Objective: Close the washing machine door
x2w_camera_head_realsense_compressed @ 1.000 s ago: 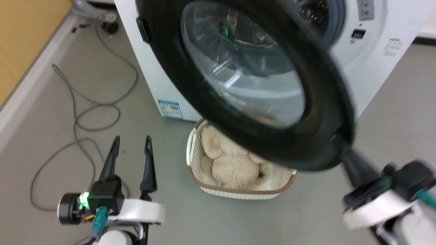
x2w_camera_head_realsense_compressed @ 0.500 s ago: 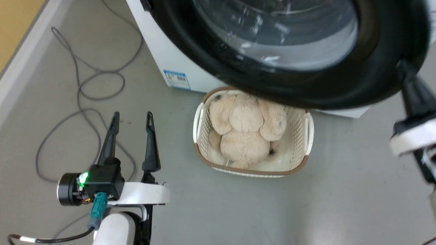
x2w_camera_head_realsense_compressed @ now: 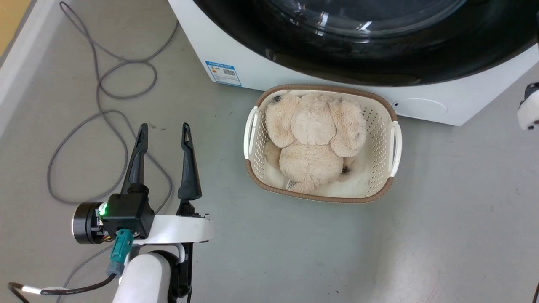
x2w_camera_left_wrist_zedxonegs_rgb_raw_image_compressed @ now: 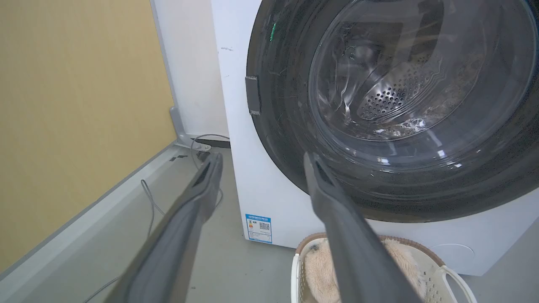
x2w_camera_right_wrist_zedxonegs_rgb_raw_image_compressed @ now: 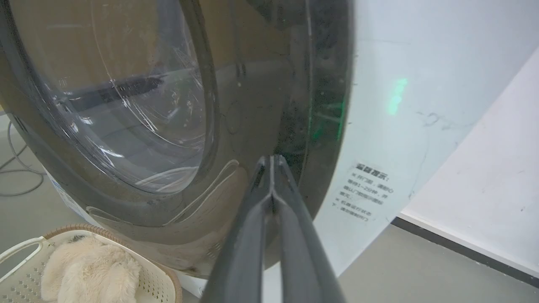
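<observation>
The washing machine door (x2w_camera_head_realsense_compressed: pixel 358 63) lies flat against the front of the white washing machine (x2w_camera_head_realsense_compressed: pixel 236 54); its glossy black rim spans the top of the head view. The left wrist view shows the door (x2w_camera_left_wrist_zedxonegs_rgb_raw_image_compressed: pixel 290 168) flush on the machine (x2w_camera_left_wrist_zedxonegs_rgb_raw_image_compressed: pixel 236 147), the steel drum visible through the glass. My right gripper (x2w_camera_right_wrist_zedxonegs_rgb_raw_image_compressed: pixel 271 159) is shut with nothing in it, tips against the black rim (x2w_camera_right_wrist_zedxonegs_rgb_raw_image_compressed: pixel 252 105) near its right edge. Just the right arm's white wrist (x2w_camera_head_realsense_compressed: pixel 529 109) shows at the head view's edge. My left gripper (x2w_camera_head_realsense_compressed: pixel 164 128) hangs open over the floor, left of the machine.
A cream basket (x2w_camera_head_realsense_compressed: pixel 391 143) holding a beige plush toy (x2w_camera_head_realsense_compressed: pixel 313 143) sits on the floor right below the door. Grey cables (x2w_camera_head_realsense_compressed: pixel 105 84) loop over the floor at the left. A yellow wall (x2w_camera_left_wrist_zedxonegs_rgb_raw_image_compressed: pixel 76 105) with a pale baseboard runs along the left side.
The door has swung from partly open to flat against the machine, my right gripper following its edge. The head camera has shifted. The left arm stayed put.
</observation>
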`<state>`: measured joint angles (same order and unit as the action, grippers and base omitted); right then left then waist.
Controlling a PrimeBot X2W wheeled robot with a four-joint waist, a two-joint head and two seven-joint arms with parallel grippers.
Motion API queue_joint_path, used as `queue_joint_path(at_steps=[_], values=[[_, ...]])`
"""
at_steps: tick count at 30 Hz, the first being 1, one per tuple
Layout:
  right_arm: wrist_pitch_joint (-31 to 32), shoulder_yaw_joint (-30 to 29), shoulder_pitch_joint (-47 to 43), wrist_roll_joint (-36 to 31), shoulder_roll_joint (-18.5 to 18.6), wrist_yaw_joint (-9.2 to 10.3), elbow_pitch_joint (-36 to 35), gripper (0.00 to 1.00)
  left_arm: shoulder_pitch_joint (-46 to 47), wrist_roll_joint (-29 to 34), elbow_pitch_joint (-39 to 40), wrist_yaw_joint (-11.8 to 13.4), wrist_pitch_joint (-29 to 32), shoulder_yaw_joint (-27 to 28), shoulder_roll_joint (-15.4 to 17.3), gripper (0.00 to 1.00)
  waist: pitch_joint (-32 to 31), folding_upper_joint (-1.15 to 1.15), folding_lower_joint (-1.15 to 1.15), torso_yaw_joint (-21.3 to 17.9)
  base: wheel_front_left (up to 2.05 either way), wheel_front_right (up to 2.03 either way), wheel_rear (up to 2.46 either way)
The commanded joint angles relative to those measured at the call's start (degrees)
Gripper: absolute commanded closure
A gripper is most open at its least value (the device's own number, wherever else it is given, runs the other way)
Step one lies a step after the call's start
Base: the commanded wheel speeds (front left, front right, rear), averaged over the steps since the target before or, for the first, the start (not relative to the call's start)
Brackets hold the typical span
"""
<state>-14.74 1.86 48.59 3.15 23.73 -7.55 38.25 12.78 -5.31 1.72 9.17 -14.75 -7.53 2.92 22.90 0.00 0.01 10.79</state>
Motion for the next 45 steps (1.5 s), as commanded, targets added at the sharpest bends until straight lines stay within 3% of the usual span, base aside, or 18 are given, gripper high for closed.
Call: queue_joint_path(at_steps=[1, 6, 10, 14, 23, 28, 32, 33, 34, 35, 45], values=[[-0.3, -0.4, 1.7, -0.6, 0.4, 0.06, 1.0, 1.00, 0.9, -0.2, 0.3, 0.4, -0.2, -0.2, 0.0, 0.00, 0.2, 0.00, -0.01, 0.2, 0.00, 0.00, 0.00], [-0.3, -2.1, 3.0, -1.7, -0.8, 0.06, 3.9, 1.00, 0.7, -0.4, 0.3, 0.9, -0.2, 0.1, 0.0, 0.00, 0.0, 0.00, -0.01, -0.1, 0.00, 0.00, 0.00], [-0.3, -4.6, 1.2, -2.4, -3.0, 0.06, 2.2, 1.00, 0.0, -0.2, -0.3, 0.9, -0.2, 0.9, 0.0, 0.00, -1.7, 0.00, -0.01, -1.0, 0.00, 0.00, 0.00], [-0.3, -7.1, -2.7, -2.5, -5.7, 0.06, -5.2, 1.00, -1.4, 0.3, -1.4, 0.8, -0.2, 1.9, 0.0, 0.00, -4.9, 0.00, -0.01, -2.5, 0.00, 0.00, 0.00], [-0.3, -11.8, -15.3, -3.4, -12.9, 0.06, -29.8, 1.00, -4.9, 2.3, -3.4, -0.4, -0.2, 4.0, 0.0, 0.00, -12.6, 0.00, -0.01, -5.6, 0.00, 0.00, 0.00], [-0.3, -10.9, -23.9, -3.2, -16.9, 0.06, -35.6, 1.00, -7.3, 3.2, -3.7, -0.7, -0.2, 4.7, 0.1, 0.00, -15.8, 0.00, -0.01, -6.7, 0.00, 0.00, 0.00], [-0.3, -9.3, -30.8, -4.6, -18.8, 0.06, -35.1, 1.00, -9.4, 3.8, -4.2, -0.9, -0.2, 4.9, 0.3, 0.00, -18.3, 0.00, -0.01, -7.2, 0.00, 0.00, 0.00], [-0.3, -9.2, -32.3, -4.2, -19.3, 0.06, -34.4, 0.92, -9.8, 3.9, -4.3, -0.9, -0.2, 4.9, 0.3, 0.00, -18.9, 0.00, -0.01, -7.3, 0.00, 0.00, 0.00], [-0.3, -8.9, -33.7, -3.7, -19.7, 0.06, -33.7, 0.57, -10.3, 4.1, -4.5, -1.0, -0.2, 4.8, 0.4, 0.00, -19.4, 0.00, -0.01, -7.3, 0.00, 0.00, 0.00], [-0.3, -8.5, -35.0, -3.3, -20.0, 0.06, -33.3, 0.00, -10.7, 4.3, -4.6, -1.0, -0.2, 4.7, 0.5, 0.00, -19.9, 0.00, -0.01, -7.4, 0.00, 0.00, 0.00], [-0.3, -7.5, -46.4, 3.7, -20.8, 0.06, -32.5, 0.00, -13.8, 5.0, -5.1, -1.2, -0.2, 3.7, 1.0, 0.00, -23.3, 0.00, -0.01, -7.8, 0.00, 0.00, 0.00]])
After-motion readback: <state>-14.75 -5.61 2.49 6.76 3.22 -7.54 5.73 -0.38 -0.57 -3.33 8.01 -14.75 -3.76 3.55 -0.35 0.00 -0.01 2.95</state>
